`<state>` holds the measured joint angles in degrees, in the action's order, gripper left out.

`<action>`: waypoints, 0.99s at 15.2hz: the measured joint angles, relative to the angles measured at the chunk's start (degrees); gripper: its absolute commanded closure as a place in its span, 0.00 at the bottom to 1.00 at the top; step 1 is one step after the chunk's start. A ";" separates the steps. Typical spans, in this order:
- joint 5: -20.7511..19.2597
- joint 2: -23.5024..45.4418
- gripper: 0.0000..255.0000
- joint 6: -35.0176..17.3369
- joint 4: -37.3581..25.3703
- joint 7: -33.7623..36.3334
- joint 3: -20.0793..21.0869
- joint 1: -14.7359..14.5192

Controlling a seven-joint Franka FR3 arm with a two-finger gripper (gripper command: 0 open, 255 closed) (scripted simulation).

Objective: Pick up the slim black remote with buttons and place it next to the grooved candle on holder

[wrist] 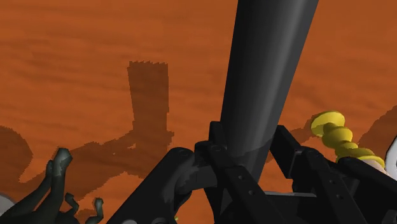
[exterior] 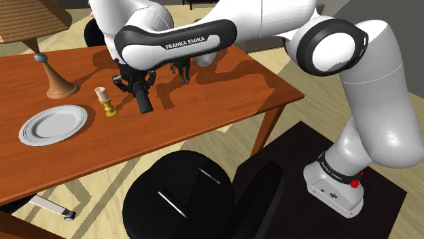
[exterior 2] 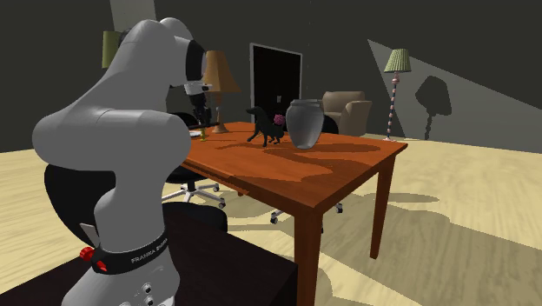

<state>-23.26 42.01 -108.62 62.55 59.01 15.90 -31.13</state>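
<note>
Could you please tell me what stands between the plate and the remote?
In the shoulder view, the candle on its yellow holder stands between the plate and the remote.

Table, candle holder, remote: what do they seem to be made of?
The table: reddish-brown wood, faint grain streaks, soft sheen. The candle holder: yellow and ribbed, perhaps brass or paint; unclear. The remote, clasped in the pincer: smooth dark surface, likely plastic, slight gloss.
</note>
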 measured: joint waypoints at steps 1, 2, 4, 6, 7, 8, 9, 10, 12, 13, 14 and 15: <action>-0.09 0.11 1.00 -0.61 0.53 0.21 -0.03 0.01; -0.18 0.29 1.00 -1.29 1.06 0.39 -0.07 0.06; -0.34 0.49 1.00 -2.55 2.17 0.70 -0.16 0.22; -0.53 0.65 1.00 -3.82 3.35 1.09 -0.24 0.32; -0.62 0.63 1.00 -4.55 4.13 1.35 -0.27 0.37; -0.77 1.18 1.00 -5.07 4.11 1.53 -0.36 0.27; -0.85 1.16 1.00 -5.78 4.89 1.67 -0.40 0.41; -0.96 1.38 1.00 -6.31 5.21 1.88 -0.46 0.39; -1.21 2.15 1.00 -7.46 5.63 2.18 -0.62 0.38; -1.33 2.36 1.00 -8.05 6.04 2.36 -0.69 0.40; -1.44 2.34 1.00 -8.86 6.91 2.57 -0.74 0.52; -1.53 2.50 1.00 -9.39 7.28 2.65 -0.81 0.61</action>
<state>-24.79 44.50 -118.01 69.83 61.66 15.09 -30.51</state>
